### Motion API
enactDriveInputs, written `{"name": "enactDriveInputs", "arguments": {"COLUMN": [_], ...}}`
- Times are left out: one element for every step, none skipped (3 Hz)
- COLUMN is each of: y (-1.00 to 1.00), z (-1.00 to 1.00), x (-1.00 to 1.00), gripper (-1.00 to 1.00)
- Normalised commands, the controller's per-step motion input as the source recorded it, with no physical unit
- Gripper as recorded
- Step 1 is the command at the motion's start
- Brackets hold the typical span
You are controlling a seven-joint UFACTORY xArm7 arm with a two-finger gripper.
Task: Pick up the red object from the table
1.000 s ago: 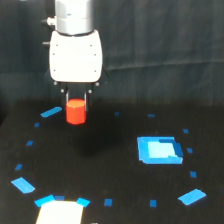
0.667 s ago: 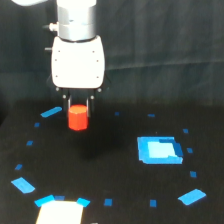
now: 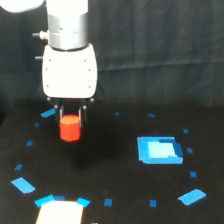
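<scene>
gripper [image 3: 70, 118] at the frame's left had shifted slightly left, fingers closed on the red object [image 3: 70, 128]; whether it had cleared the table [image 3: 115, 170] was unclear.

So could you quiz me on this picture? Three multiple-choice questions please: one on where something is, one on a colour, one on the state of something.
1. Where is the big blue square patch relative to the red object?
A. To the exterior view's right
B. To the exterior view's left
C. Directly under it

2. What colour is the table?
A. White
B. Black
C. Green

3. What is the gripper doing?
A. Hanging open far above the object
B. Lying flat on the table
C. Standing upright around the red object, a finger on each side

Answers:
1 A: the patch lies toward the view's right edge, and the object sits left of centre.
2 B: the surface between the blue tape bits is matte black.
3 C: dark fingers flank the object's top directly under the white gripper body.
</scene>
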Motion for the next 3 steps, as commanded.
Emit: {"name": "enactDriveInputs", "arguments": {"y": [0.54, -0.36, -1.0], "z": [0.07, -0.51, -0.43], "x": [0.23, 0.19, 0.2], "gripper": [-0.98, -0.79, -0.79]}}
